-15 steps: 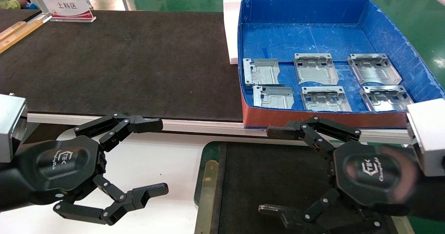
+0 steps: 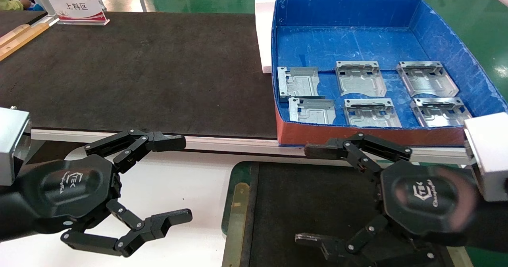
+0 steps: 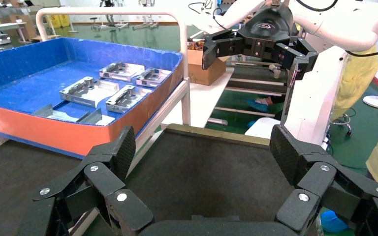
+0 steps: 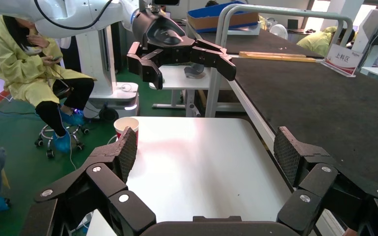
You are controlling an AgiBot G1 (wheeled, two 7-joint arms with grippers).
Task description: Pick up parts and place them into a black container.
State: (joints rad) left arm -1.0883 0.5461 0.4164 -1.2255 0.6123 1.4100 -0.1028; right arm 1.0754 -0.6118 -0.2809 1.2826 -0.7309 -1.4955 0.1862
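Six parts (image 2: 361,78) lie in the blue box (image 2: 349,17), just beyond the right end effector (image 2: 311,195), spread wide, empty. Black container (image 2: 301,203) beneath it. Suggest pinching the nearest plate's tabbed edge squarely; left end effector (image 2: 180,179) also spread, idle.

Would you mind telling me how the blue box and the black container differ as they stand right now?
The blue box has tall corrugated walls and a red front; the black container is a shallow tray with a thin brass-coloured rim. The blue box holds six parts in two rows; the black container shows none on its visible floor. The blue box sits on the long mat; the black container lies nearer, under the open right gripper. Both are rectangular and open-topped.
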